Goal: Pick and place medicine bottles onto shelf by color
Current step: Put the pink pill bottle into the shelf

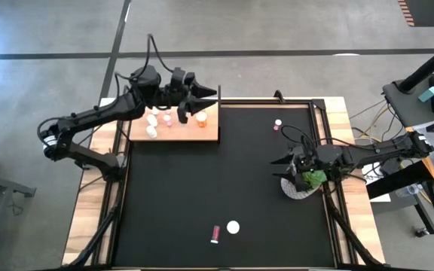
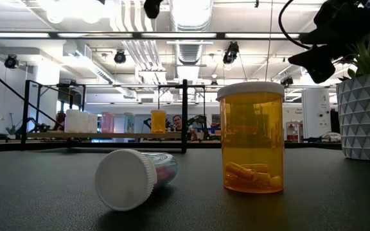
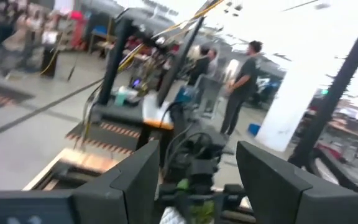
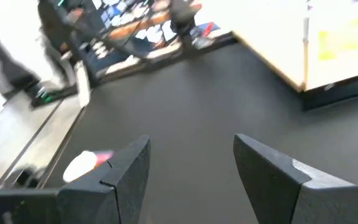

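The light-wood shelf (image 1: 175, 126) lies at the mat's far left and carries white bottles (image 1: 151, 125), a pink one (image 1: 167, 119), a pale bluish one and an orange one (image 1: 201, 117), all upright. My left gripper (image 1: 214, 92) hangs open and level above the shelf's far right corner, with nothing between its fingers (image 3: 135, 180). My right gripper (image 1: 279, 159) stands open over the mat beside the plant pot (image 1: 301, 184), also with nothing in it. An orange bottle (image 2: 252, 138) stands upright near the front edge. Beside it a pink bottle (image 2: 133, 178) lies on its side. Another pink bottle (image 1: 278, 124) stands at the far right.
A black frame rail (image 1: 266, 102) runs along the mat's far edge. The white pot with the green plant (image 2: 365, 109) stands at the right, under my right arm. People stand in the room beyond the table (image 3: 244, 74). Bare mat (image 1: 202, 181) stretches across the middle.
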Robot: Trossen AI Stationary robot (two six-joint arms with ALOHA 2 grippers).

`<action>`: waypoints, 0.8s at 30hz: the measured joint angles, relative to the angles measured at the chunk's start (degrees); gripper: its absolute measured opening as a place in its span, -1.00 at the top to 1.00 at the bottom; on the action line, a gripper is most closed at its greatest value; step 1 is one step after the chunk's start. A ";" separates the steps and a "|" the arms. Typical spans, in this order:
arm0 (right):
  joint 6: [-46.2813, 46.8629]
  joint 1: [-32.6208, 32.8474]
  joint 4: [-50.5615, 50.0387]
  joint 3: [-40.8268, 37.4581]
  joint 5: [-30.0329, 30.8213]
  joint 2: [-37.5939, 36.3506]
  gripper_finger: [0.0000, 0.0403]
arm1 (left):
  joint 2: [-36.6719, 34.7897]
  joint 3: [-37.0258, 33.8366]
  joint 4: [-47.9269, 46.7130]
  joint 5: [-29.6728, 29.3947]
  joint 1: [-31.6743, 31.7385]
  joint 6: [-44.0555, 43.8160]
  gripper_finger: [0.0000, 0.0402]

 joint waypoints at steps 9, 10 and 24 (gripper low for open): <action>-3.84 -0.13 11.99 0.02 7.85 0.69 -0.09 | 0.22 0.04 6.42 -0.30 -0.98 -3.30 0.02; -5.18 -0.13 13.84 0.02 7.93 0.82 -0.09 | 0.22 0.02 6.67 -0.30 -0.98 -4.26 0.02; -10.64 -0.88 17.58 0.02 13.64 0.45 -0.09 | 0.44 -0.09 6.78 -4.64 -1.53 -4.63 0.02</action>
